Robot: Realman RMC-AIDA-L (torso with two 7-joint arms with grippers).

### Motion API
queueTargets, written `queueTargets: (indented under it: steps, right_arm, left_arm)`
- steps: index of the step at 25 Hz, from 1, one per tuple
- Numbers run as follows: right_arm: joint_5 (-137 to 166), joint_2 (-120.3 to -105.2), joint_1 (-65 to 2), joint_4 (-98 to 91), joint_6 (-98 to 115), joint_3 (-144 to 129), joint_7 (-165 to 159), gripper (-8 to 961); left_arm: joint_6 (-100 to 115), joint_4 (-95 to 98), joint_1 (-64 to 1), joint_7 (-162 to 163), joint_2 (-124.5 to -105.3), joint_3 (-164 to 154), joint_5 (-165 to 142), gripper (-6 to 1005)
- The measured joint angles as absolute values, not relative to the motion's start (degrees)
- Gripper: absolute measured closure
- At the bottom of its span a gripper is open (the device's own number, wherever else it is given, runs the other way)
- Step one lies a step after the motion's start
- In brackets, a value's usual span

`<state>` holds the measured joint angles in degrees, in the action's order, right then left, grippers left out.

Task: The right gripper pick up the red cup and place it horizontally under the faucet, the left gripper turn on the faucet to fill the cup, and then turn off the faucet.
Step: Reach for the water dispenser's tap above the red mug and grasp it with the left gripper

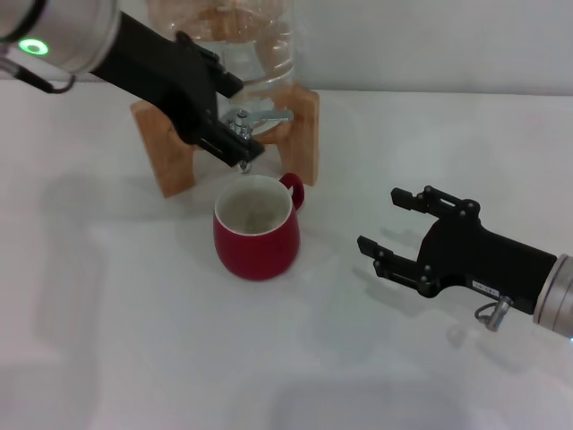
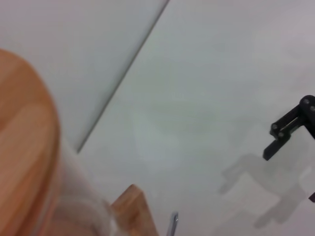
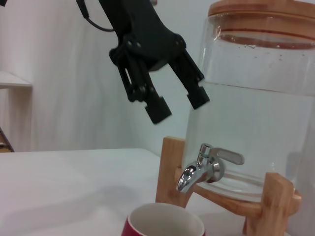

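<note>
The left pincer (image 3: 174,103) hangs open just above the faucet (image 3: 209,166), its fingers spread and touching nothing. The faucet's spout points down over the red cup (image 1: 257,227), which stands upright on the white surface (image 1: 134,340) directly before the wooden stand (image 1: 175,152) of the clear water jug (image 3: 256,113). The right pincer (image 1: 385,222) rests open and empty, well apart from the cup.
</note>
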<state>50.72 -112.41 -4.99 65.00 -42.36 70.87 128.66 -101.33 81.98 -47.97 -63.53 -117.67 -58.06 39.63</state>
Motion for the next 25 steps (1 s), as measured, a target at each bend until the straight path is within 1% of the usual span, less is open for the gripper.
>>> queueTargets:
  steps: [7, 14, 17, 20, 25]
  right_arm:
    - [50.72, -112.41, -5.08, 64.95, -42.29, 70.93, 128.67, 240]
    - [50.71, -112.40, -4.99, 64.95, -42.28, 70.97, 128.67, 241]
    - [50.71, -112.40, -5.06, 64.97, -42.35, 71.00, 128.67, 241]
    - [50.71, -112.40, -5.08, 65.02, -42.38, 71.01, 128.71, 241]
    - [50.71, -112.40, -4.92, 65.00, -42.28, 71.02, 128.68, 241]
  left_arm:
    - [-101.13, 75.83, -52.39, -64.70, -117.69, -58.69, 36.67, 112]
    - [-101.76, 74.65, -56.10, -64.23, -117.69, -59.33, 33.70, 112]
    - [-101.63, 74.39, -57.48, -64.04, -118.02, -59.88, 31.61, 112]
    - [-100.83, 73.64, -58.46, -63.93, -118.54, -60.69, 29.51, 112]
    - [-98.75, 72.07, -58.84, -63.93, -118.78, -61.72, 28.11, 112]
